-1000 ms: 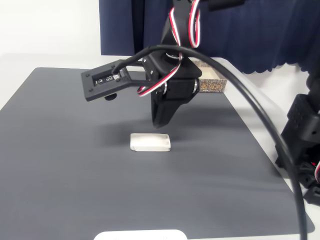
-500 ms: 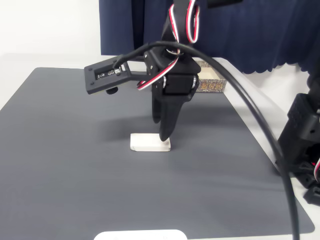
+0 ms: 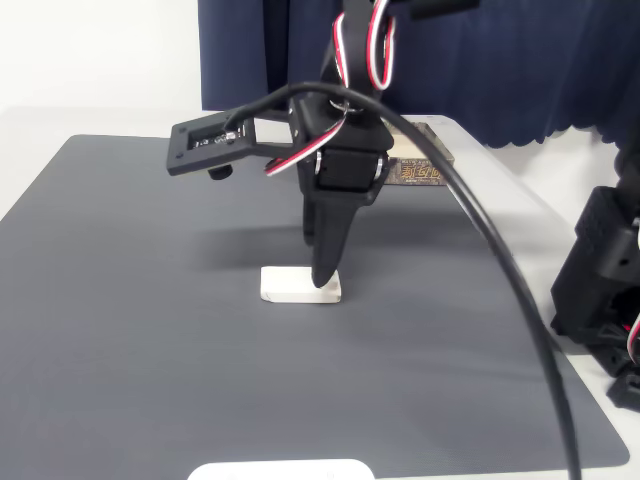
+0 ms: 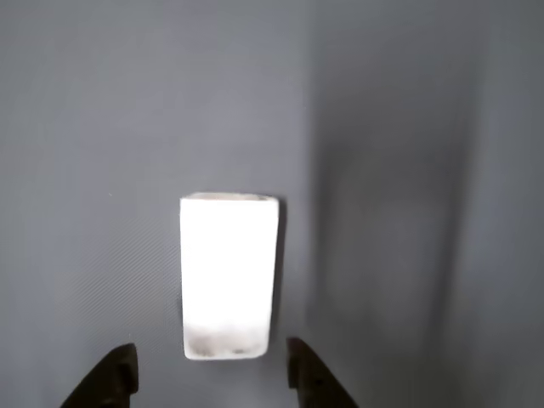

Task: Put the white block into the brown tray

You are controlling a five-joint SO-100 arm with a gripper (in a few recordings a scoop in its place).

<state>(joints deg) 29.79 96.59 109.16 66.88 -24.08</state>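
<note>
The white block (image 3: 296, 285) lies flat on the dark grey mat (image 3: 130, 300), near its middle. My gripper (image 3: 323, 276) points straight down, its tips right at the block's right end. In the wrist view the block (image 4: 228, 272) is a bright rectangle, and my gripper (image 4: 212, 378) is open with one dark fingertip (image 4: 115, 378) on each side of its near end. The brown tray (image 3: 425, 168) sits at the mat's far right corner, mostly hidden behind the arm; part of its patterned wall and label shows.
A thick black cable (image 3: 500, 280) arcs from the arm down the right side. Black hardware (image 3: 605, 280) stands off the mat's right edge. A dark blue curtain (image 3: 520, 60) hangs behind. A white object (image 3: 280, 470) pokes in at the bottom edge.
My gripper has gone from shut to partly open, its tips at the block's right end. The block has not moved.
</note>
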